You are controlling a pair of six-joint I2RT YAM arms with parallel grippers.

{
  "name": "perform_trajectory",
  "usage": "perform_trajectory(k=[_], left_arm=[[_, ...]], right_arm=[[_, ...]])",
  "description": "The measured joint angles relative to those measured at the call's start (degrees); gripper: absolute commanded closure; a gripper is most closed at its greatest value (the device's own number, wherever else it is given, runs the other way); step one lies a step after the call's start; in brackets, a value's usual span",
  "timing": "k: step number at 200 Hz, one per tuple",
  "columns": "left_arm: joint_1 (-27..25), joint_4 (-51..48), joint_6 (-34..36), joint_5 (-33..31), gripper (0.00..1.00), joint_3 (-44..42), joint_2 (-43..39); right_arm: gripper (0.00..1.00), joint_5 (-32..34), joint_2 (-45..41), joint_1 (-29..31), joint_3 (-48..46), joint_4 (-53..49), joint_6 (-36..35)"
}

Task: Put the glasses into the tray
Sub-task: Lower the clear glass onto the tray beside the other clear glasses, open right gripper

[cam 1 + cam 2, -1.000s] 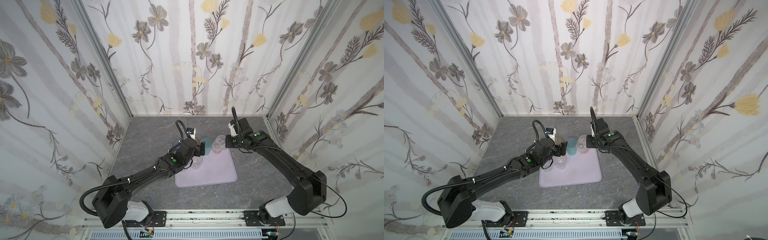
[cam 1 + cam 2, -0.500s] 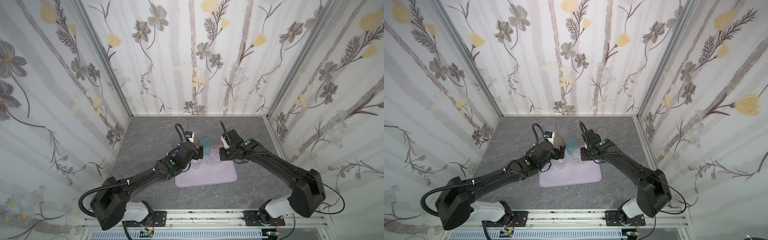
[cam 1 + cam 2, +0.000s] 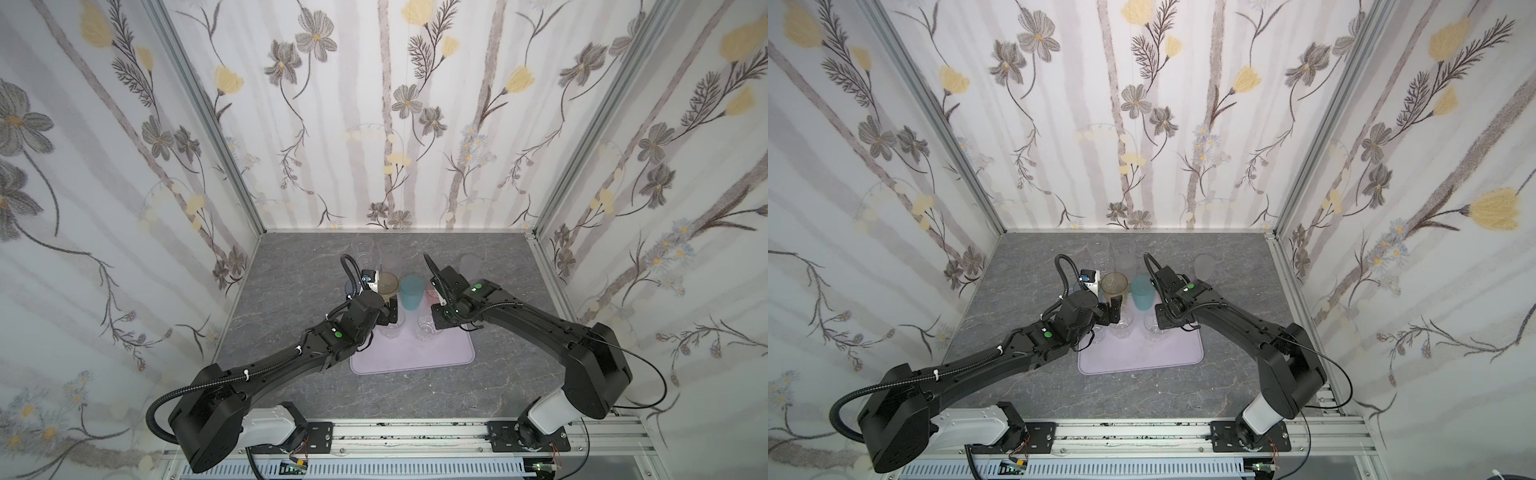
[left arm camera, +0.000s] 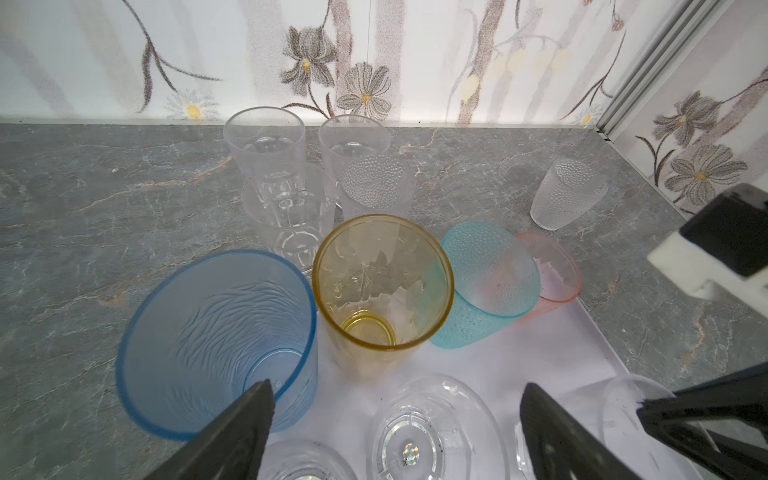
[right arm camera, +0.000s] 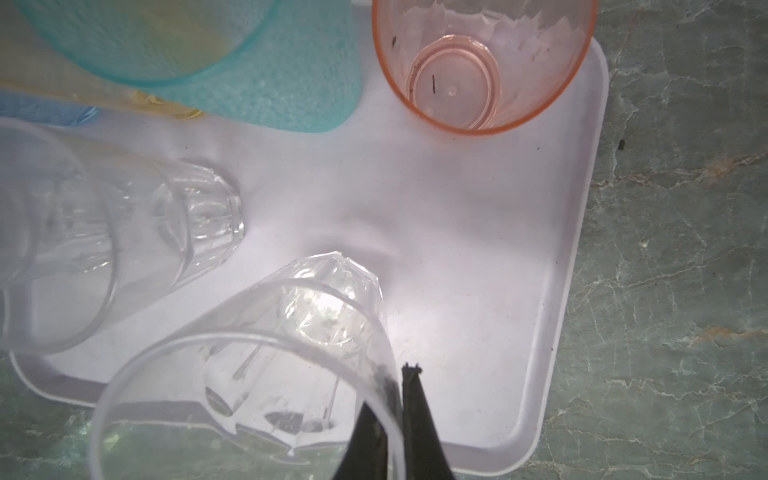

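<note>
The clear faceted tumbler [image 5: 291, 345] is low over the lilac tray [image 5: 478, 249]. The right end effector [image 5: 399, 374] is clamped on its rim wall. The left end effector [image 4: 395, 384] stands apart, empty. This looks like the set-down step; next, seat the base flat, then release.

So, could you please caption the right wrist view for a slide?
Right end effector pinches a clear glass by its rim over the lilac tray; a pink glass stands in one corner.

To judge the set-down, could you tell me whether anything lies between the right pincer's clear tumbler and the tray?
Nothing visible does: the tray is bare below the clear tumbler; the faceted glass and pink tumbler stand apart.
</note>
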Motion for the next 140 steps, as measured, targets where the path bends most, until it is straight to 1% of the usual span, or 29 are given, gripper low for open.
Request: perform_trajectory(k=[20,54,140], left_arm=[[0.39,0.42,0.0,0.0,0.05,-0.33,-1.11],[1.25,0.37,-0.31,0.0,0.05,-1.49,-2.03],[1.77,0.35,-1.57,0.39,0.05,-1.9,-2.1]], right_arm=[[0.98,1.77,2.62,0.57,2.8,-0.28,-0.5],[0.98,2.93,5.7,1.44,5.44,-1.07,-1.73],[0.95,4.37,9.92,1.64,8.11,-2.78,-3.32]])
